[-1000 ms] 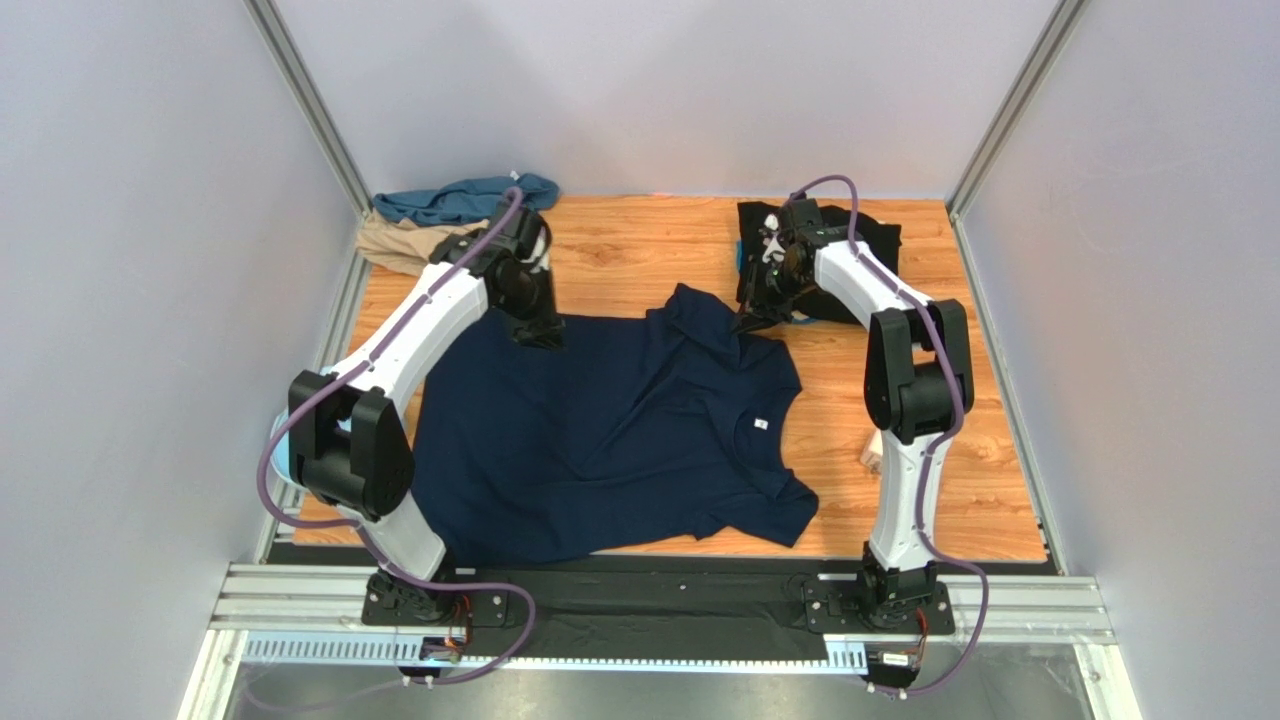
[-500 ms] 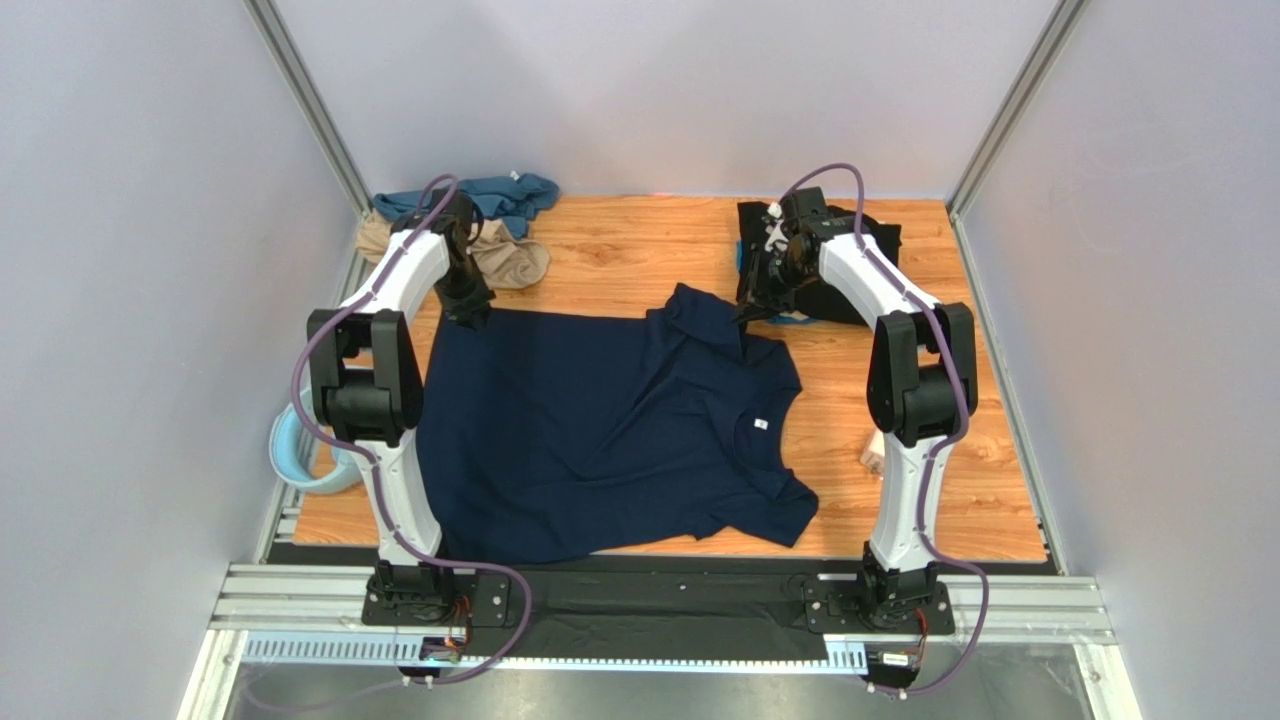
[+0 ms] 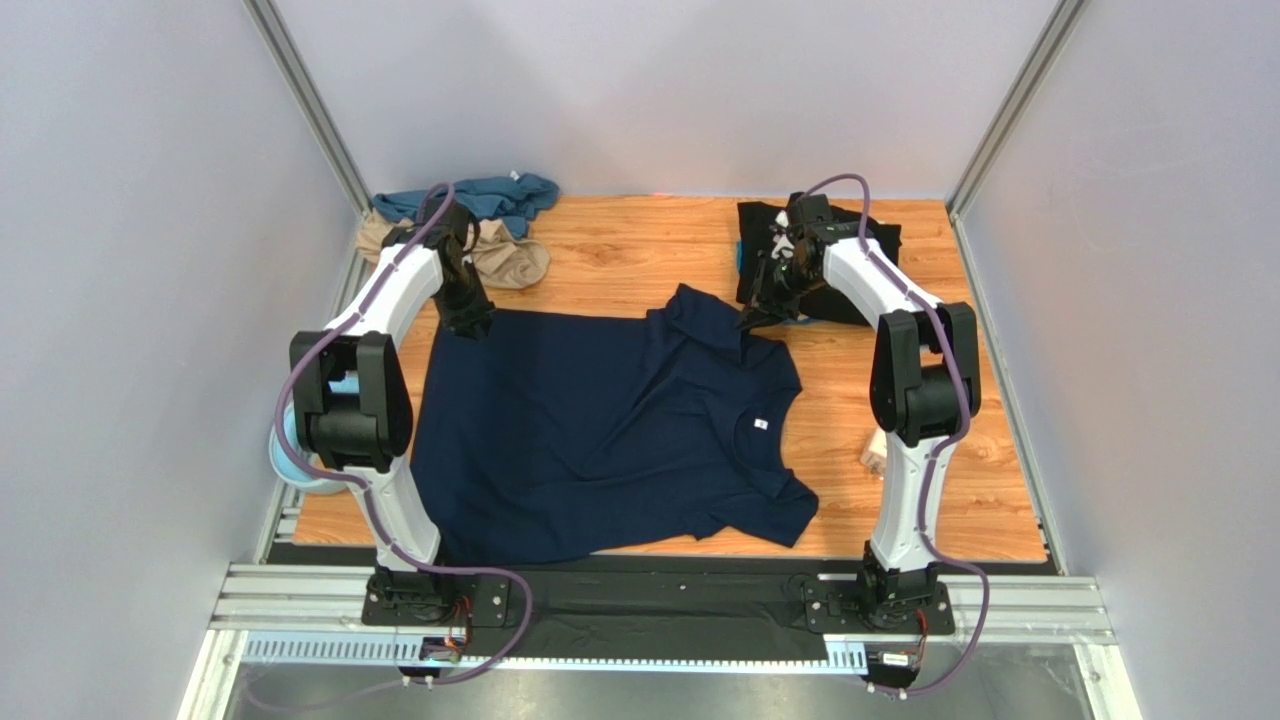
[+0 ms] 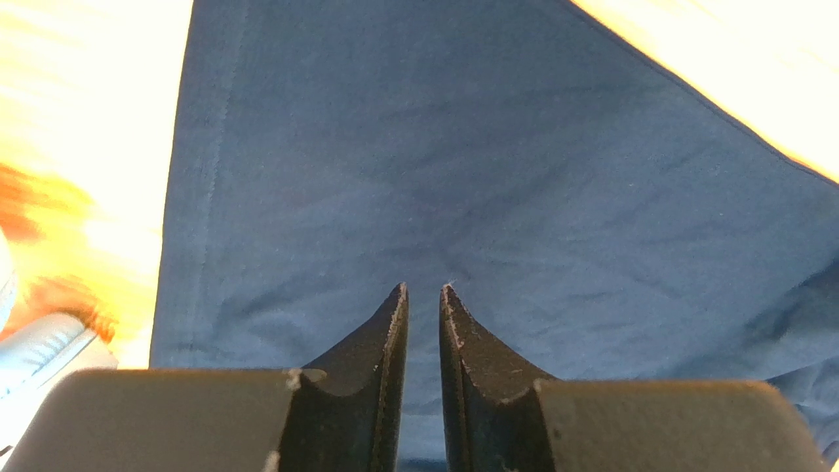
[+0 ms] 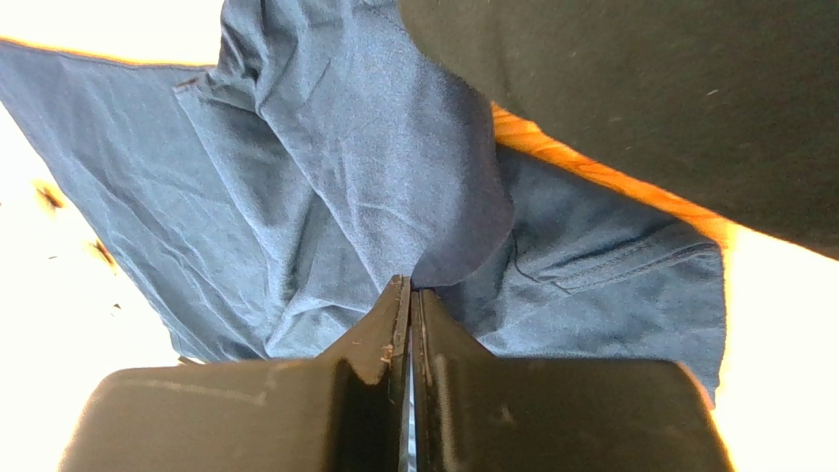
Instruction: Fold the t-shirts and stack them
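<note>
The dark navy t-shirt (image 3: 601,435) lies spread on the wooden table, collar to the right. My left gripper (image 3: 463,318) hovers at its far left corner. In the left wrist view the left gripper (image 4: 421,288) is open by a narrow gap, with flat navy cloth (image 4: 492,147) beneath it and nothing between the fingers. My right gripper (image 3: 756,311) is at the far sleeve. In the right wrist view it (image 5: 411,283) is shut, pinching a raised fold of the navy shirt (image 5: 325,197). The black t-shirt (image 3: 842,248) lies far right, the teal one (image 3: 481,195) and the tan one (image 3: 511,263) far left.
A pale blue plastic ring (image 3: 293,450) sits off the table's left edge beside the left arm, and shows in the left wrist view (image 4: 39,344). A small white cube (image 3: 872,450) lies by the right arm. Grey walls close in three sides.
The left arm swung left along the shirt's far hem to its far left corner. The right gripper has stayed shut at the sleeve.
</note>
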You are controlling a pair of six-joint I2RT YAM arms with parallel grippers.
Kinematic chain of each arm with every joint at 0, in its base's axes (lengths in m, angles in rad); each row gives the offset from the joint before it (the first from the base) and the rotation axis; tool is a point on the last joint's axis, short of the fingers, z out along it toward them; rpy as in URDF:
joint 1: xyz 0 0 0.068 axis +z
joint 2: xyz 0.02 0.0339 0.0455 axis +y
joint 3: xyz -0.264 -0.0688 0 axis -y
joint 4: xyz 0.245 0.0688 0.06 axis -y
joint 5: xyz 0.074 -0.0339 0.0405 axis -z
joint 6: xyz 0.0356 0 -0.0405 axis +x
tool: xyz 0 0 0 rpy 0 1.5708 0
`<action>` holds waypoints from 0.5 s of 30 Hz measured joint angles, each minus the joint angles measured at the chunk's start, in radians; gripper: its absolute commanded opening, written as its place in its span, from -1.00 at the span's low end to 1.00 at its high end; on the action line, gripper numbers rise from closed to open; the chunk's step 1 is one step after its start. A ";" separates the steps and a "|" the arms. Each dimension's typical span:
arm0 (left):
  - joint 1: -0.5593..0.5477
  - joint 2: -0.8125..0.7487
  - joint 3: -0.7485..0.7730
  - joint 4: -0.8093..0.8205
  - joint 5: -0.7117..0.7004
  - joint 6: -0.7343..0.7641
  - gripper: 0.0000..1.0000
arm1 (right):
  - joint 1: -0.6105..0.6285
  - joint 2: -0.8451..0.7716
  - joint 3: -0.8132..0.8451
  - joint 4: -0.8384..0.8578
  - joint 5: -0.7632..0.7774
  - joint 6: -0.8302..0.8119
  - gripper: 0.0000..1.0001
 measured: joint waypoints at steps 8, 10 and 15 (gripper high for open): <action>0.027 0.006 -0.006 0.013 0.033 0.007 -0.48 | -0.014 0.000 0.012 0.001 0.000 0.000 -1.00; 0.033 0.007 -0.006 0.013 0.037 0.009 -0.45 | -0.017 0.000 0.011 0.002 0.000 0.000 -1.00; 0.035 0.008 -0.006 0.014 0.041 0.014 -0.42 | -0.023 -0.002 -0.013 0.001 0.000 -0.001 -1.00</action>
